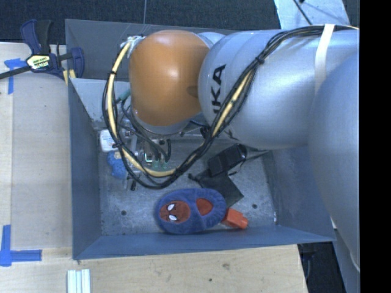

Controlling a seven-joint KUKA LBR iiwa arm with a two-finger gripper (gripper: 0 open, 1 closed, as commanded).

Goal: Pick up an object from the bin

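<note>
The pincer (146,159) sits low in the left part of the grey metal bin (85,182), just beside a small blue object (117,165); spread or pressed together, I cannot tell.

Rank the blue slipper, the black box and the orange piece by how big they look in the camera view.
1. blue slipper, clearly the largest.
2. black box, its upper edge tucked under the arm.
3. orange piece, smallest as seen; the slipper may hide some of it.
</note>
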